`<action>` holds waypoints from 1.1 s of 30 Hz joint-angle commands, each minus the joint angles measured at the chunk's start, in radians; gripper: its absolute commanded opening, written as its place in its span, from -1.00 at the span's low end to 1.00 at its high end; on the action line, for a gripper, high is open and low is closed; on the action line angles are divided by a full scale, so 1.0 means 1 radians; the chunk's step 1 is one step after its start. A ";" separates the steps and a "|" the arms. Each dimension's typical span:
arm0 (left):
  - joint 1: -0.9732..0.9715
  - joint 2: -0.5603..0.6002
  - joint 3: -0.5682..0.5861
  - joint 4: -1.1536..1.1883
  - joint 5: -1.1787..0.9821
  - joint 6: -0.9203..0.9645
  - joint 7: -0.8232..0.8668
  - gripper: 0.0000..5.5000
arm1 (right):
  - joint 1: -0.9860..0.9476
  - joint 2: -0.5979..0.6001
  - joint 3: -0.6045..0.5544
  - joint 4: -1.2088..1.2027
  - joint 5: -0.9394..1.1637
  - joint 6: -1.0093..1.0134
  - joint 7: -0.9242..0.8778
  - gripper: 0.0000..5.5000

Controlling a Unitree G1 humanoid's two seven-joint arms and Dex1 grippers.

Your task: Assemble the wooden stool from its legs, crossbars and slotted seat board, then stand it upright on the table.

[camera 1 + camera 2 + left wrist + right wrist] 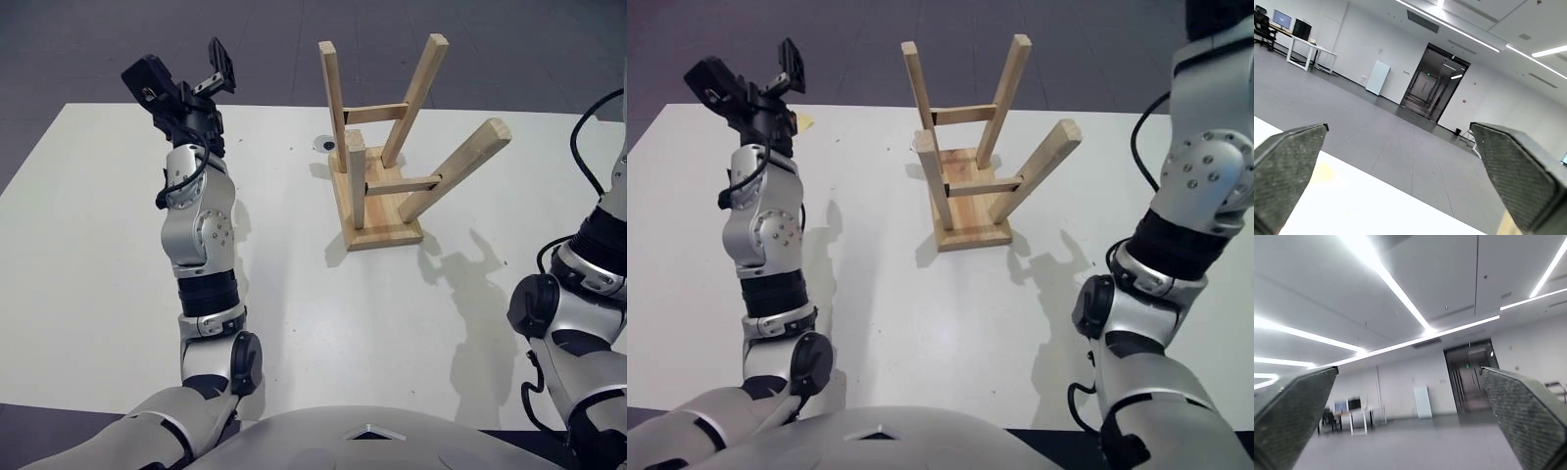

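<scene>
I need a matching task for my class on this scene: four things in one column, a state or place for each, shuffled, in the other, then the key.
Column one
A. seat board
B. legs
C. left tool
D. table

Column two
1. white, bearing the upturned stool
2. sticking up into the air
3. lying flat on the table
4. open, holding nothing

Pairs: A-3, B-2, C-4, D-1
</scene>
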 commanded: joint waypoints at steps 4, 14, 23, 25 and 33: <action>0.004 0.013 -0.019 -0.009 -0.005 0.027 -0.014 0.96 | 0.341 0.050 0.028 -0.142 0.054 0.242 -0.062 0.96; 0.032 -0.066 -0.089 -0.015 0.001 0.025 -0.009 0.96 | 0.097 0.190 -0.005 -0.135 0.059 -0.022 -0.035 0.96; -0.198 -0.071 -0.266 -0.018 0.020 0.030 -0.141 0.96 | -0.017 0.148 -0.209 -0.067 0.110 -0.176 -0.117 0.96; -0.085 -0.055 -0.358 0.049 0.063 0.112 -0.171 0.96 | -0.008 0.137 -0.223 -0.060 0.118 -0.169 -0.126 0.96; 0.007 -0.075 -0.377 0.225 0.097 -0.061 -0.255 0.96 | 0.068 0.154 -0.158 -0.091 0.112 -0.128 -0.108 0.96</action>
